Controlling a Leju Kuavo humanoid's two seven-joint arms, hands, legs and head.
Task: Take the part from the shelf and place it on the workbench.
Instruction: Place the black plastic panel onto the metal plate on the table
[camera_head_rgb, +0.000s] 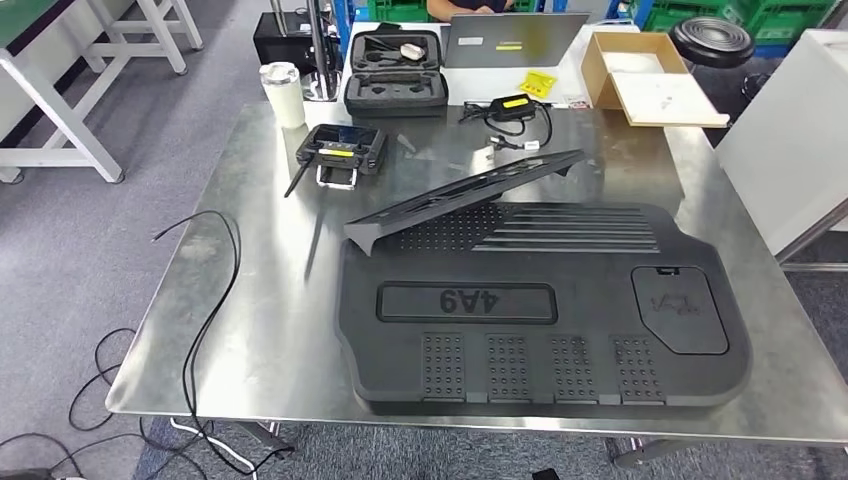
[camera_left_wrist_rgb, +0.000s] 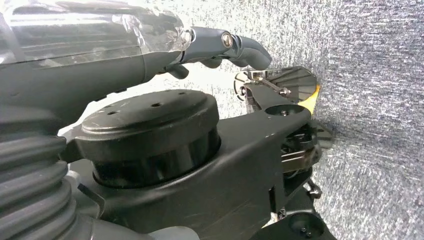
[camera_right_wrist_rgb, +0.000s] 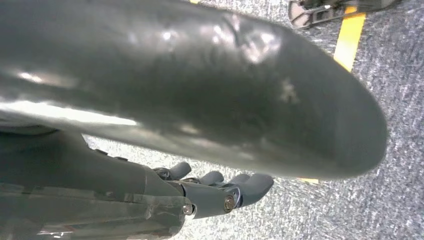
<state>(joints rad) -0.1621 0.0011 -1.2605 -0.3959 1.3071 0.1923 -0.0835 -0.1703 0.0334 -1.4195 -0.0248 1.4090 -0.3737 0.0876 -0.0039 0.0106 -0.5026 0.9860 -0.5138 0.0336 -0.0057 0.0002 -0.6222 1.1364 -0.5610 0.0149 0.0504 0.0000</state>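
A large black moulded part (camera_head_rgb: 540, 310) marked "4A9" lies flat on the steel workbench (camera_head_rgb: 260, 300), taking up its near right half. A slimmer black perforated panel (camera_head_rgb: 460, 195) leans tilted across the big part's far left corner. My left hand (camera_left_wrist_rgb: 220, 47) hangs over grey carpet, its fingers stretched out and holding nothing. My right hand (camera_right_wrist_rgb: 220, 192) also hangs above the carpet with fingers extended and nothing in them.
At the bench's far side sit a black remote controller (camera_head_rgb: 342, 150), a white cup (camera_head_rgb: 283, 93), an open black case (camera_head_rgb: 395, 75), a laptop (camera_head_rgb: 512, 38), a charger (camera_head_rgb: 515, 108) and a cardboard box (camera_head_rgb: 650, 75). Cables (camera_head_rgb: 190, 330) trail off the left edge. A white cabinet (camera_head_rgb: 790, 150) stands right.
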